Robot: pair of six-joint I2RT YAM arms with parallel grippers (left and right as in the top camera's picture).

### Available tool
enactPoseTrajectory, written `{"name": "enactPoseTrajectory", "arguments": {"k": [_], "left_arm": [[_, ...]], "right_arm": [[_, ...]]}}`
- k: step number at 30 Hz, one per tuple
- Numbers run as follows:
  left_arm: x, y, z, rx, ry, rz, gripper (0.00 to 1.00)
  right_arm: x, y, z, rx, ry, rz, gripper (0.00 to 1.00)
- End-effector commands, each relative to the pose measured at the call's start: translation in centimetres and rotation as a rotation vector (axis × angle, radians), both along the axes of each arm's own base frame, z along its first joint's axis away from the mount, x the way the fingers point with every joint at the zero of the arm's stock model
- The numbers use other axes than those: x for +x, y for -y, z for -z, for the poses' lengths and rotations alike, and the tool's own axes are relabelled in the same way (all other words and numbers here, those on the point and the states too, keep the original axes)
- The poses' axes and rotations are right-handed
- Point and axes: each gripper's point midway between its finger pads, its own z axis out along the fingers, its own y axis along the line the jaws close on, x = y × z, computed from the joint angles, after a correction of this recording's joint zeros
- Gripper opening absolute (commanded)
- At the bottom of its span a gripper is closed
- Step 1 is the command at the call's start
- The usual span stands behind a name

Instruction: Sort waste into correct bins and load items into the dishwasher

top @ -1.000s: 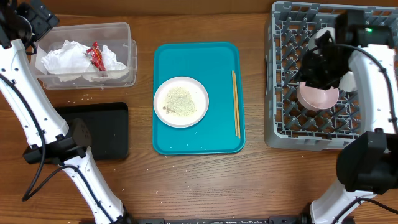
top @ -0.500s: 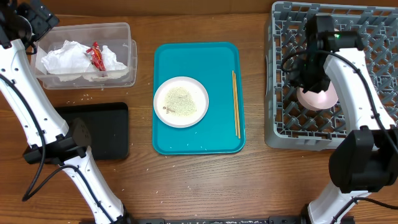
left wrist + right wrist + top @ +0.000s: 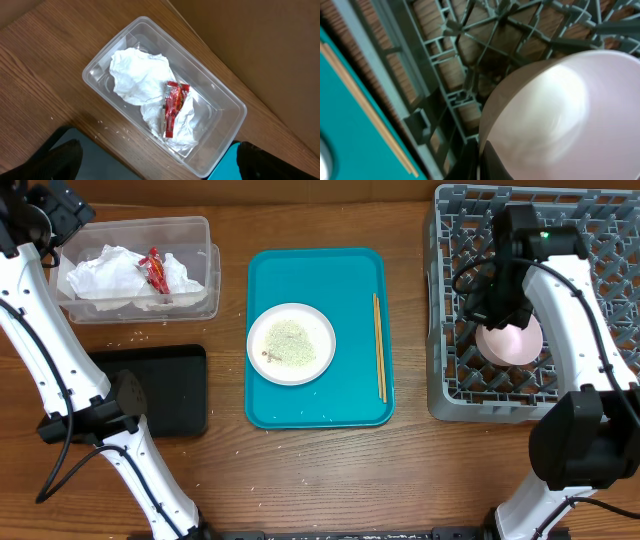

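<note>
My right gripper is shut on the rim of a pale bowl and holds it over the grey dish rack, just above the pegs; overhead the bowl sits at the rack's middle. A small white dish covered with rice stands on the teal tray. The clear tub holds crumpled white napkins and a red wrapper. My left gripper is open and empty, high above the tub. The large plate and the cup are not in view.
A teal tray lies mid-table with wooden chopsticks along its right side. A shallow black tray lies in front of the tub. Loose rice grains lie scattered on the wood between them.
My right arm swung round above the rack and the bowl moved slightly toward the front, lower over the pegs. The left arm has not moved.
</note>
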Motion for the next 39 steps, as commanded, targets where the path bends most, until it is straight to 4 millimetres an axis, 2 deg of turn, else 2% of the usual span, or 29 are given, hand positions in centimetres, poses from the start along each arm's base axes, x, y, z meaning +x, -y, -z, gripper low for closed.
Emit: {"name": "enactPoseTrajectory", "arguments": {"k": [1,6,11,14,19,23,29,32,39], "left_arm": [[-0.2,-0.2,-0.2,0.019,-0.004,0.01,1.0],[-0.2,-0.2,-0.2,0.019,-0.004,0.01,1.0],[-0.2,-0.2,-0.2,0.019,-0.004,0.01,1.0],[-0.2,-0.2,-0.2,0.019,-0.004,0.01,1.0],[-0.2,-0.2,-0.2,0.019,-0.004,0.01,1.0],[-0.2,-0.2,-0.2,0.019,-0.004,0.01,1.0],[-0.2,-0.2,-0.2,0.019,-0.004,0.01,1.0],[-0.2,-0.2,-0.2,0.019,-0.004,0.01,1.0],[-0.2,-0.2,-0.2,0.019,-0.004,0.01,1.0]], "right_arm": [[1.2,0.0,-4.5,0.071,0.109,0.03,0.04],[1.5,1.4,-7.1,0.194,0.164,0.051,0.04],[1.6,0.6,-9.0,0.573,0.278,-0.123,0.04],[1.2,2.0,-10.3,0.768,0.381,-0.135,0.04],[0.5,4.3,-12.0,0.979,0.563,-0.142,0.04],[-0.1,5.4,-10.1,1.028,0.561,-0.075,0.04],[-0.5,5.0,-7.1,1.083,0.543,-0.041,0.04],[-1.0,5.5,-5.7,1.081,0.523,-0.004,0.04],[-1.5,7.6,-5.4,1.07,0.548,0.054,0.04]]}}
